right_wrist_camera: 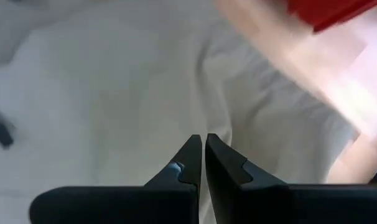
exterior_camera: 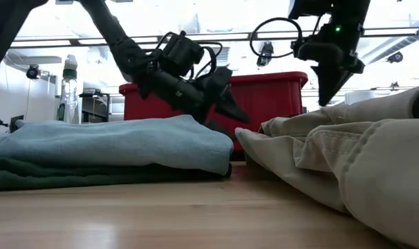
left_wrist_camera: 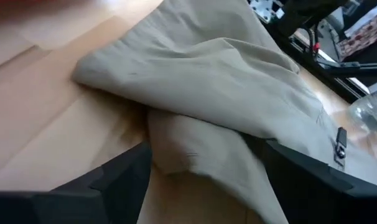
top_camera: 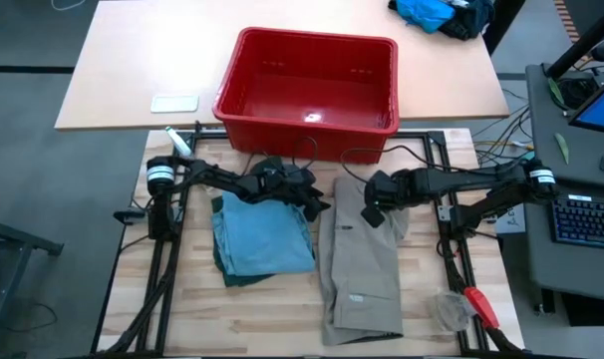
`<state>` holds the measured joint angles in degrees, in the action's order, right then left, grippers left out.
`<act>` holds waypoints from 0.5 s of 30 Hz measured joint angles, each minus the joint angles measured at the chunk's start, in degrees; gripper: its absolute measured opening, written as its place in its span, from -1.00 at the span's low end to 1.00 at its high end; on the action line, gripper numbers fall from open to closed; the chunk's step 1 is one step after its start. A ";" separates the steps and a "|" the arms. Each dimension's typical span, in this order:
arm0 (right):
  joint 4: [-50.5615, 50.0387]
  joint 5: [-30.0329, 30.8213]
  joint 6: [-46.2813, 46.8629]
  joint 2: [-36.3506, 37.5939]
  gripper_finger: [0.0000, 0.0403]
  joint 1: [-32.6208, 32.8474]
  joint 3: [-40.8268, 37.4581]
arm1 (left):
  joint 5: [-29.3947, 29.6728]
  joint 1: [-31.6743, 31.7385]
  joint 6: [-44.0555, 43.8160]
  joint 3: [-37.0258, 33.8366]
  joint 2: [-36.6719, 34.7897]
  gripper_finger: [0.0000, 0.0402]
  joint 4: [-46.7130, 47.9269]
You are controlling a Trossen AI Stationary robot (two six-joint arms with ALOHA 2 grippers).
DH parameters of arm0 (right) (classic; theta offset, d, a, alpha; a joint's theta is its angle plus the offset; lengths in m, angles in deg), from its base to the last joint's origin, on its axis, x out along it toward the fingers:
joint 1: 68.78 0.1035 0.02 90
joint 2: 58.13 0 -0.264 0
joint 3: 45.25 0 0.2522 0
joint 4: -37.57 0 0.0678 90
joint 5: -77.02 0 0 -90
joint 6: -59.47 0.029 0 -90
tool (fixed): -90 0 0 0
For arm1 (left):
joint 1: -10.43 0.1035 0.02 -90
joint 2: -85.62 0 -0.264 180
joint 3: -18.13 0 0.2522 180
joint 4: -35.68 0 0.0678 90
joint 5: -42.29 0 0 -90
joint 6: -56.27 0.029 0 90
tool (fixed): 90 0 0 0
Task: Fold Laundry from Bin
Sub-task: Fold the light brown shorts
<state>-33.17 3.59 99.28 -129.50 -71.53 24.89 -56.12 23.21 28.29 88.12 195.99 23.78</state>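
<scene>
Seen from above, the red bin (top_camera: 307,90) sits behind a folded light blue garment (top_camera: 265,239) and khaki trousers (top_camera: 362,264). At table level, the left gripper (exterior_camera: 227,104) hovers with fingers spread between both garments. The right gripper (right_wrist_camera: 203,158), shut and empty, points at khaki cloth.

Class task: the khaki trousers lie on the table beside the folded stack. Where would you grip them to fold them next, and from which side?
Grip the khaki trousers at the rumpled top edge nearest the red bin, coming down from above. There the cloth bunches into raised folds that fingers can pinch.
</scene>
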 joint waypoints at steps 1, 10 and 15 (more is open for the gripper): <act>0.78 1.06 0.00 0.00 -0.94 -0.01 -0.19 | -0.07 -0.02 0.06 0.00 0.28 0.43 -0.57; 15.93 10.81 2.21 -0.04 -0.94 -0.04 -4.26 | -0.08 -0.44 0.49 0.02 5.06 0.36 -7.92; 23.32 12.53 3.08 -0.04 -0.94 -0.04 -7.50 | -0.82 -0.63 1.01 0.00 7.02 0.21 -12.10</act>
<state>-9.85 16.12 102.36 -129.55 -71.57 17.39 -56.94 22.58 29.30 88.12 203.01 11.68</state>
